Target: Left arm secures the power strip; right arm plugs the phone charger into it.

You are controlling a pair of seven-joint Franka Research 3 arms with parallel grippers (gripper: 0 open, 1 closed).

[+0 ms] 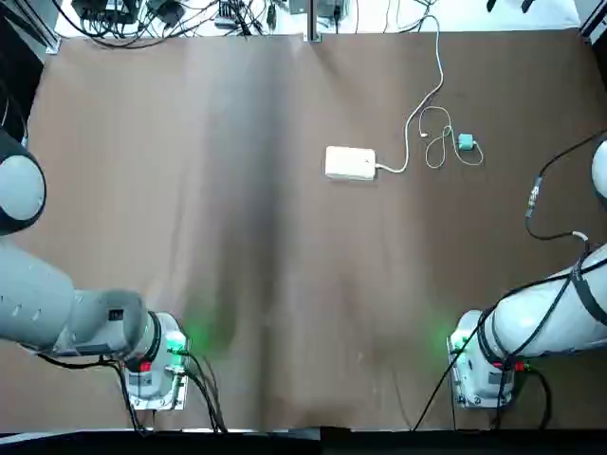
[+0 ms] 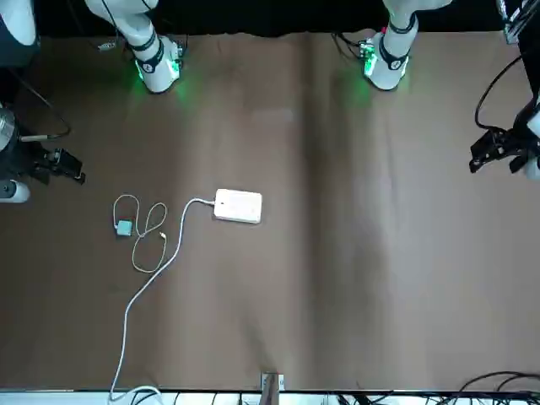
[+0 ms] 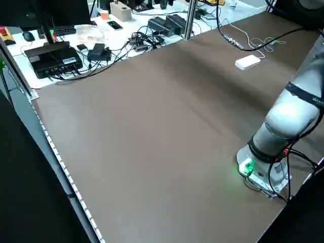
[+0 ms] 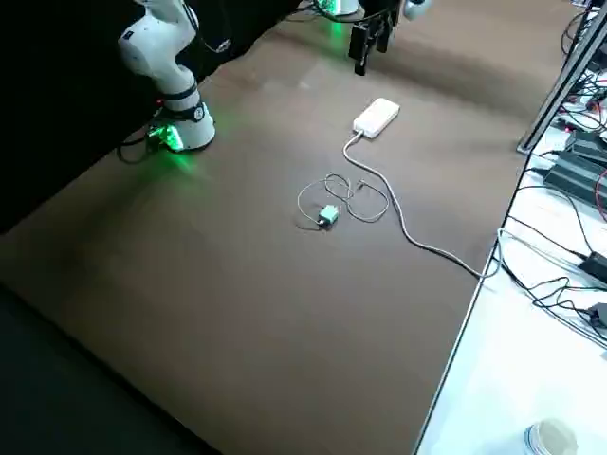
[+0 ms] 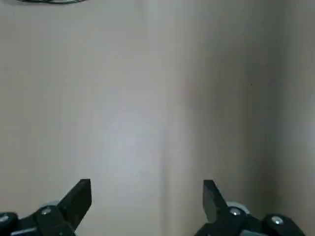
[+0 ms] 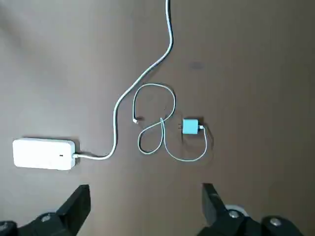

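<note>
On my top view, the strip lies on the table just past twelve o'clock from the middle, its cord running off toward one. The charger sits near it, at three o'clock from the strip, unplugged. My left gripper is open and empty over the table at nine; my right gripper, also open and empty, is at three.

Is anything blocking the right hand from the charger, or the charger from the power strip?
Nothing visible stands between the open right hand and the charger. Between the charger and the power strip, though, lie the charger's own looped cable and the strip's thick cord, both flat on the table.
</note>
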